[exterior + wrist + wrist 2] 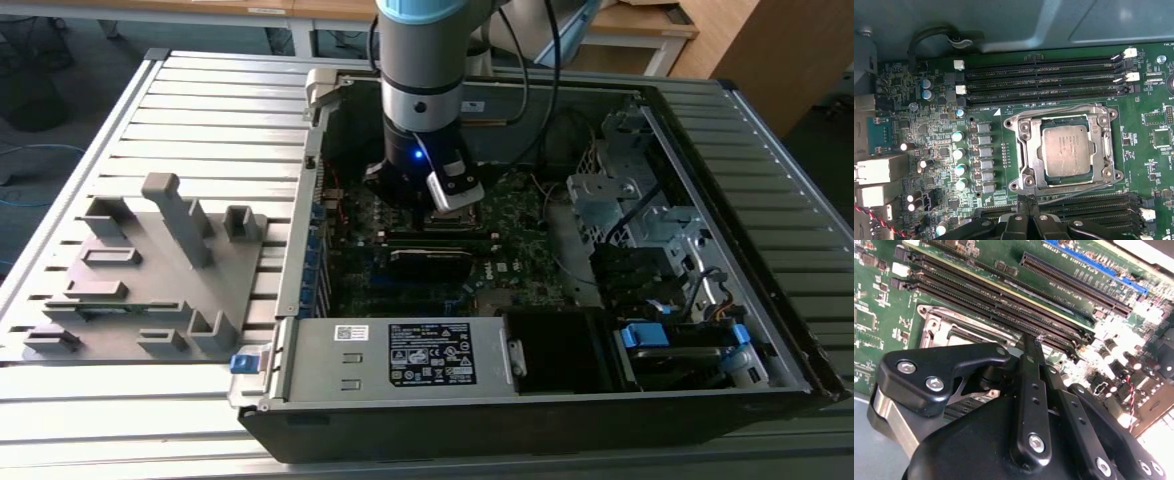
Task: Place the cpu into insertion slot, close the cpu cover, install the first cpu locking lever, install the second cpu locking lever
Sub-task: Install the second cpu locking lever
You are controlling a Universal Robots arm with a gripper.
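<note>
Looking down in the first wrist view, you see the cpu (1066, 149) seated in the insertion slot (1030, 150), with the cpu cover (1106, 131) closed around it. Your claw (1025, 201) hovers clenched and empty just beside the socket.

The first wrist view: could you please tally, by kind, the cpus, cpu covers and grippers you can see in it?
cpu: 1
cpu cover: 1
gripper: 1
Total: 3
</note>
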